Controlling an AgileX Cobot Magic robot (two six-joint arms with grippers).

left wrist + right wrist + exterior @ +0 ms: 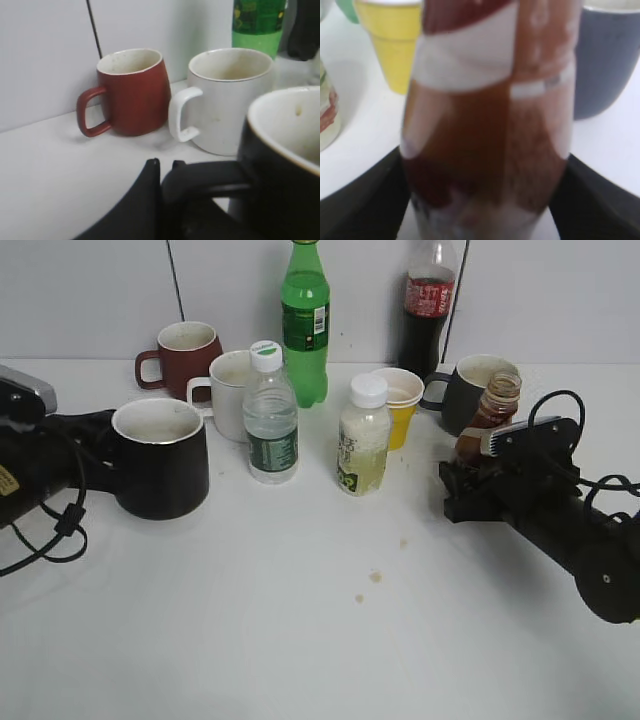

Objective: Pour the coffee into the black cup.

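Observation:
The black cup (160,456) is held up off the table at the left, pale inside, and looks empty. My left gripper (100,455) is shut on its black loop handle (210,180); the cup's rim fills the right of the left wrist view (280,130). The coffee bottle (490,410), uncapped with brown liquid, stands upright at the right in front of the dark grey mug. My right gripper (470,480) is shut on the bottle's lower body, which fills the right wrist view (490,125).
A maroon mug (185,355), white mug (232,392), water bottle (270,420), green bottle (304,325), pale drink bottle (364,440), yellow paper cup (402,405), cola bottle (428,310) and dark grey mug (468,390) stand along the back. Brown drips (375,577) mark the table.

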